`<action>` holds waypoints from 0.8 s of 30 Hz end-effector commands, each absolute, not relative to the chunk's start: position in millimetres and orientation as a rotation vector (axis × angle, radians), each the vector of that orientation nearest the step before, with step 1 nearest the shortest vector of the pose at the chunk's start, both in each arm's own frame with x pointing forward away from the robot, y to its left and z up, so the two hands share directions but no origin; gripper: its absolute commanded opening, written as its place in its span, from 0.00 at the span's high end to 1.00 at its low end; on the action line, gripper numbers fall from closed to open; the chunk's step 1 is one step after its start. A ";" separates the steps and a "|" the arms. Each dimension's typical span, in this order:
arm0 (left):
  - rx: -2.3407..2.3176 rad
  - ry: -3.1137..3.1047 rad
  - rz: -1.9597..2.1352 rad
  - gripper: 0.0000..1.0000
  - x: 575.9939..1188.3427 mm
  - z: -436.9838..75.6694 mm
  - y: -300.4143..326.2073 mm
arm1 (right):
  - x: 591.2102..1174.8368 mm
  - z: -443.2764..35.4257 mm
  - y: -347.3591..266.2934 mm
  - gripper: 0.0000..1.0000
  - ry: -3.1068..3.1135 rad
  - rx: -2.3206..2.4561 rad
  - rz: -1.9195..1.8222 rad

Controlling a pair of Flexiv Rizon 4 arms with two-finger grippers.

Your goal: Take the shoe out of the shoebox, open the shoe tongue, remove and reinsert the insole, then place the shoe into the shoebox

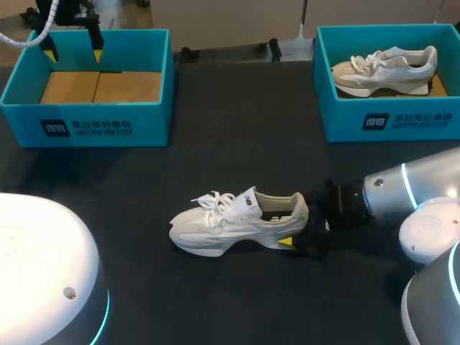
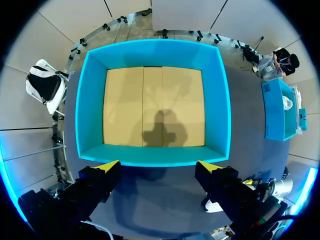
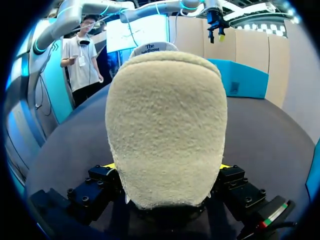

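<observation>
One shoe (image 1: 231, 221), heel clamped btwn R jaws.

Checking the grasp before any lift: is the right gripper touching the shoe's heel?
Touching. In the right wrist view the shoe heel fills the right gripper, both fingers pressed against it.

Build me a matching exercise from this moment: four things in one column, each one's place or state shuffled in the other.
1. left shoebox
2. right shoebox
3. white shoe
4. left gripper

A. open, above a shoebox
B. on the table, heel between the right gripper's fingers
C. holds a beige-and-white sneaker
D. only bare cardboard inside

Pairs: 1-D, 2-C, 3-B, 4-A
</observation>
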State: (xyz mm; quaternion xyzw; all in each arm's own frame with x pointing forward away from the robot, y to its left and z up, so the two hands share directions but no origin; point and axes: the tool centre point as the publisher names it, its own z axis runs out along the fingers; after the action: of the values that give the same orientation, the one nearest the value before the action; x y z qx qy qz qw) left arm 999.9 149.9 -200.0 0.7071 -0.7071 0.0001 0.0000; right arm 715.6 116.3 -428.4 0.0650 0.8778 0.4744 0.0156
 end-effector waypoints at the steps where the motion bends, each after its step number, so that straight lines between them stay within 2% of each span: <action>1: 2.221 -2.222 0.000 0.00 1000.0 -200.0 149.9 | 717.2 -432.5 120.3 1.00 2.738 0.215 1.475; 21: 2.221 -2.222 0.000 0.00 1000.0 -200.0 149.9 | 717.2 -432.5 120.3 1.00 2.738 0.215 1.475; 24: 2.299 -2.223 -0.033 0.00 977.5 -201.2 116.6 | 717.2 -432.5 120.3 1.00 2.738 0.215 1.475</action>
State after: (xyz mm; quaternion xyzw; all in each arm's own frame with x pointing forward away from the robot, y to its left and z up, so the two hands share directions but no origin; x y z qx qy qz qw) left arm 998.6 147.1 -200.6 0.7104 -0.7038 -0.0021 -0.0021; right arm 715.6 116.5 -428.7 0.0684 0.8776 0.4744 0.0116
